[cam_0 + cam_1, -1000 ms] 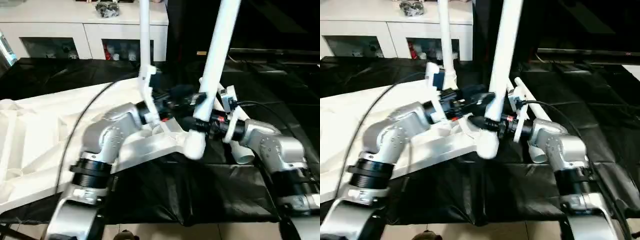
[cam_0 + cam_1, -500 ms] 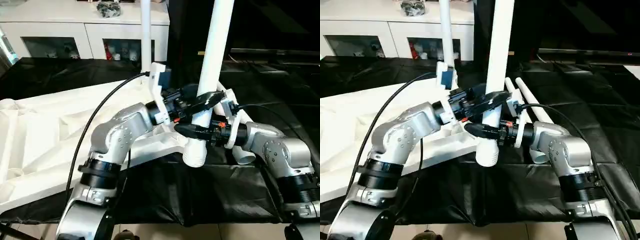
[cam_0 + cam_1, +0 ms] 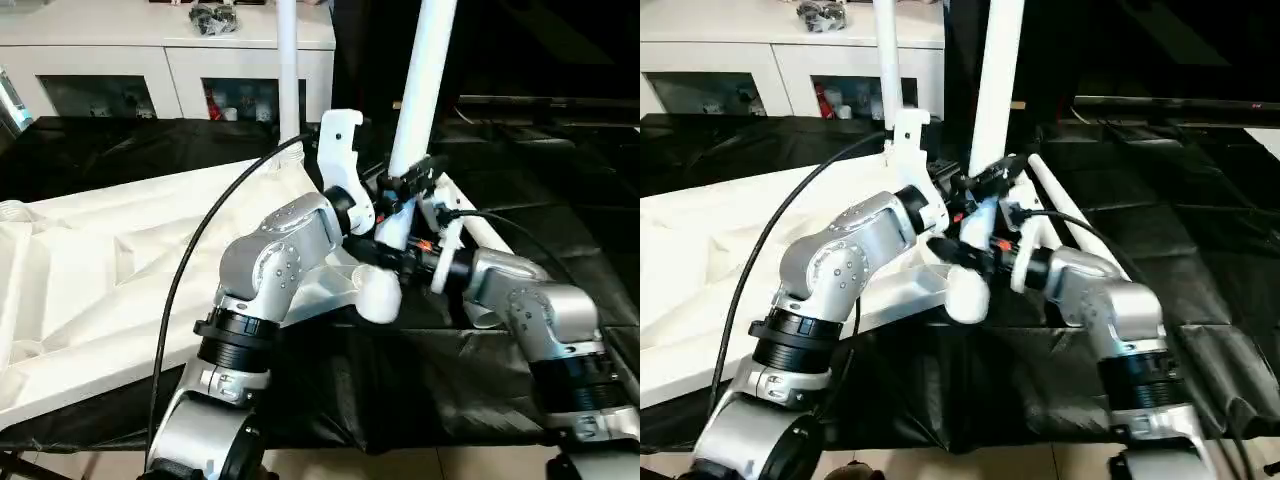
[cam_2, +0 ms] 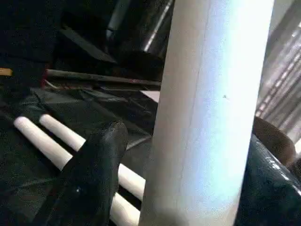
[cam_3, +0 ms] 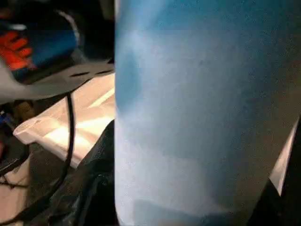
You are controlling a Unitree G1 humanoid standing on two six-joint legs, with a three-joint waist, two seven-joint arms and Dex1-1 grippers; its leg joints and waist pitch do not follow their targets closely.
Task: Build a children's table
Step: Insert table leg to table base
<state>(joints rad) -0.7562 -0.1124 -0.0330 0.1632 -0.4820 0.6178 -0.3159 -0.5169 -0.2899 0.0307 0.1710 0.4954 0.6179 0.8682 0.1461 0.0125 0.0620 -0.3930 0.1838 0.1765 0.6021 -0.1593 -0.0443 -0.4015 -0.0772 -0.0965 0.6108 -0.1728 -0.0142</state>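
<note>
At the near corner socket, both pincers (left pincer (image 3: 405, 188), right pincer (image 3: 392, 252)) clamping one upright table leg (image 3: 420, 90).

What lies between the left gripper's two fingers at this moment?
In the left wrist view, the upright white table leg stands between the left gripper's black fingers; whether the pads touch it I cannot tell. Two spare legs lie behind.

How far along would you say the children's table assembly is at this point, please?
Done: one leg already stands upright in the upturned table top. In hand: both grippers, left and right, surround a second leg at the near corner socket. Left: two more legs lie on the black cloth.
</note>
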